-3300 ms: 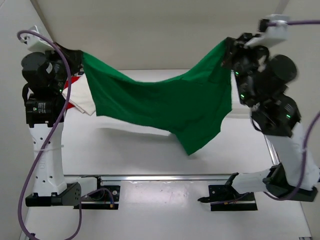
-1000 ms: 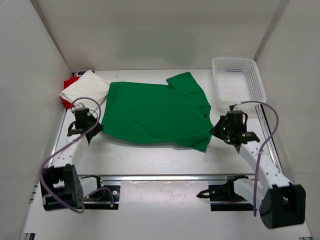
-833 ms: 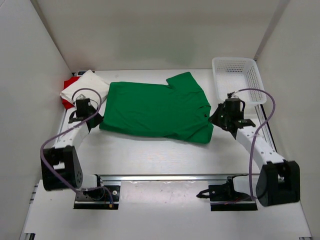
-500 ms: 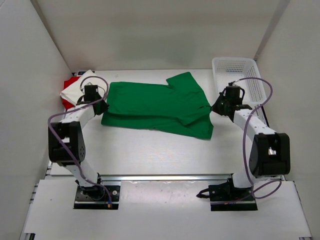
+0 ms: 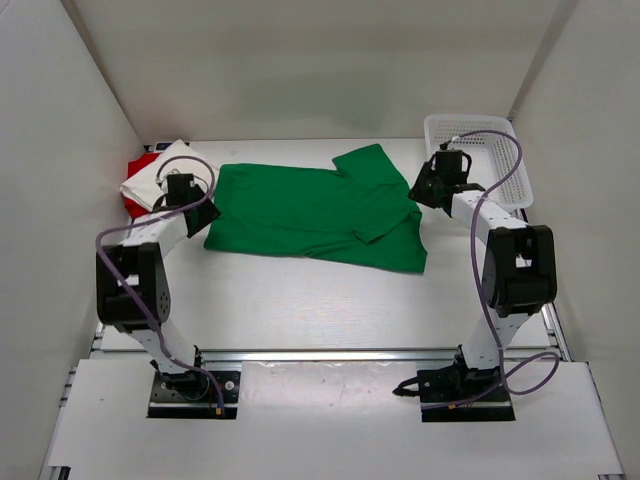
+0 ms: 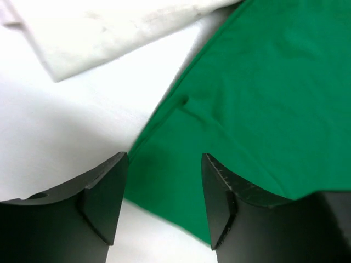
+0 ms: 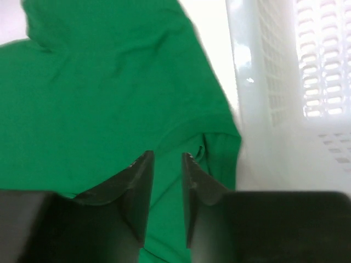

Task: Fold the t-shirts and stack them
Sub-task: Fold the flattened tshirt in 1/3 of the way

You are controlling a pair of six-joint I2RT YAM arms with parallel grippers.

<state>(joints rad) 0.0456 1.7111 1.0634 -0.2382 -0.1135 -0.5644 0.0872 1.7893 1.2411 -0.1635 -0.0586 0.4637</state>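
The green t-shirt (image 5: 300,205) lies flat across the middle of the table, its near part doubled back over itself. The white t-shirt (image 5: 168,172) sits folded at the far left on top of the red t-shirt (image 5: 138,168), of which only an edge shows. My left gripper (image 5: 196,216) hovers open over the green shirt's left corner (image 6: 258,82), nothing between its fingers (image 6: 104,186). My right gripper (image 5: 418,190) is at the shirt's right edge, its jaws a narrow gap apart above the cloth (image 7: 98,98), holding nothing.
A white mesh basket (image 5: 480,160) stands at the far right, its wall (image 7: 258,66) close beside my right gripper (image 7: 166,161). The white t-shirt's edge (image 6: 109,27) lies just beyond my left gripper (image 6: 163,164). White walls enclose the table on three sides.
Both grippers carried the green shirt's near edge toward the back, doubling it over, then let go and opened. The arms now reach lower over the table.
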